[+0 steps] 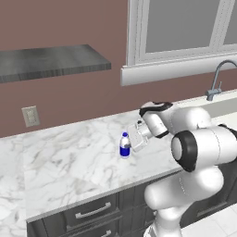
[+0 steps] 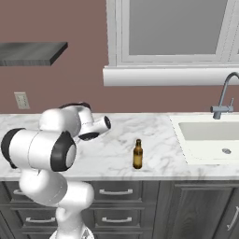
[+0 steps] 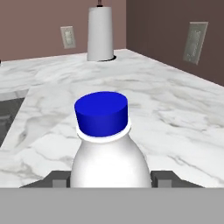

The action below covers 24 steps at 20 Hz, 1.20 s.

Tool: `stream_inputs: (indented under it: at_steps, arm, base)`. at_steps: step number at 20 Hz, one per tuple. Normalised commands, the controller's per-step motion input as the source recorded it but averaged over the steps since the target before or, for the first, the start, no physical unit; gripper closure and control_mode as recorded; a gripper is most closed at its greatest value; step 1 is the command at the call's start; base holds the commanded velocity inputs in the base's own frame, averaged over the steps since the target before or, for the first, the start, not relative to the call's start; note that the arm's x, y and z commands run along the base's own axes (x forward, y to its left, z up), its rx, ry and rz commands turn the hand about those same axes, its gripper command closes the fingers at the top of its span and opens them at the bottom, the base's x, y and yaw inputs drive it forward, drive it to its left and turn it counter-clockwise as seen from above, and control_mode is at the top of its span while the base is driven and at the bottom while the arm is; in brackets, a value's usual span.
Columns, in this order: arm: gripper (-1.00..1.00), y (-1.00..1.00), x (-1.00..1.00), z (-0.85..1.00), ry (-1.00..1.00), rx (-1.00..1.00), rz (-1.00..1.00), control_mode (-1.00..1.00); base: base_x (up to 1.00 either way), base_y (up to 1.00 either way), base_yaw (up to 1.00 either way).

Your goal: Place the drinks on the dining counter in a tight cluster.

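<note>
A small water bottle (image 1: 124,146) with a blue cap and blue label stands upright on the marble wall counter (image 1: 65,162). My gripper (image 1: 133,140) reaches it from the right. In the hand view the water bottle (image 3: 109,148) sits between the two fingertips (image 3: 57,178), and my gripper (image 3: 111,179) is shut on its body, a finger against each side. A slim brown beer bottle (image 2: 137,154) stands upright near the counter's front edge, to the right of my arm. The dining counter is out of view.
A sink (image 2: 205,151) with a curved faucet (image 2: 224,100) lies at the counter's right end. A white paper towel roll (image 3: 100,33) stands far along the counter by the wall. A dark shelf (image 1: 51,62) hangs above the left part, and a window sill (image 1: 176,69) juts out.
</note>
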Motion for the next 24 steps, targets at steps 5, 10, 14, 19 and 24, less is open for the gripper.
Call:
stream_inputs:
  at_steps: [5, 10, 14, 19, 24]
  arm:
    - [1.0, 0.0, -0.31, 0.42, 0.0, 0.0, 0.0, -1.0]
    - [1.0, -0.04, -0.38, 0.4, 0.0, -0.01, -0.05, -1.0]
    - [1.0, -0.1, -0.35, 0.33, 0.0, -0.01, -0.13, -1.0]
    - [1.0, -0.17, -0.42, 0.29, 0.0, 0.0, -0.09, -1.0]
    - [1.0, -0.16, -0.56, 0.28, -0.03, 0.0, -0.05, -1.0]
  base:
    - [0.0, 0.0, 0.0]
    - [0.0, 0.0, 0.0]
    - [0.0, 0.0, 0.0]
    - [0.0, 0.0, 0.0]
    - [0.0, 0.0, 0.0]
